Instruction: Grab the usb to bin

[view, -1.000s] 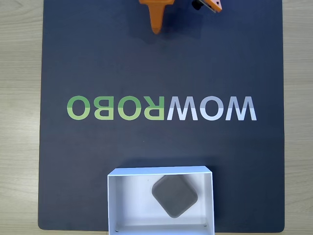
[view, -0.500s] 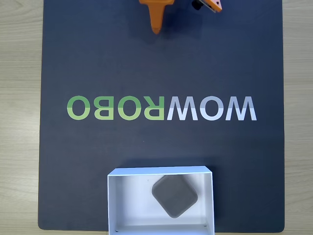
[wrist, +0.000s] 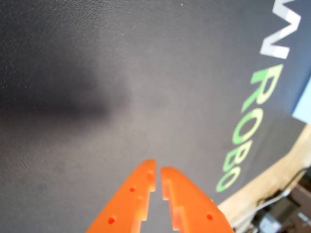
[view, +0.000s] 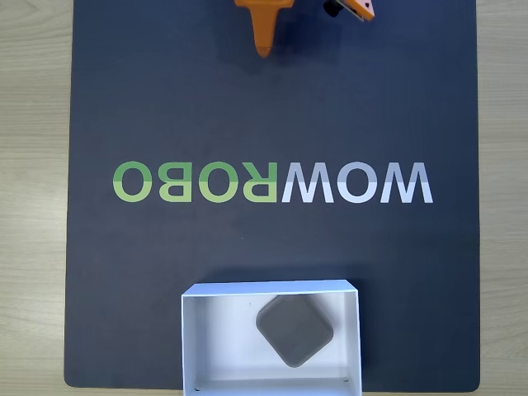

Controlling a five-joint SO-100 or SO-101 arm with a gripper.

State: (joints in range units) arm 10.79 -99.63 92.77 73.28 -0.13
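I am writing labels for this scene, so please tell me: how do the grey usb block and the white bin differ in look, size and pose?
In the fixed view, the usb is matte dark grey, while the bin is plain white. The usb is a small solid block with rounded corners; the bin is a much larger open box with thin walls and sharp corners. The usb lies turned like a diamond, while the bin sits square to the mat's edges. Both are flat and low, and the usb rests inside the bin.

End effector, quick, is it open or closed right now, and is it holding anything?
End effector: closed, fingertips nearly touching, holding nothing; the usb lies in the bin.
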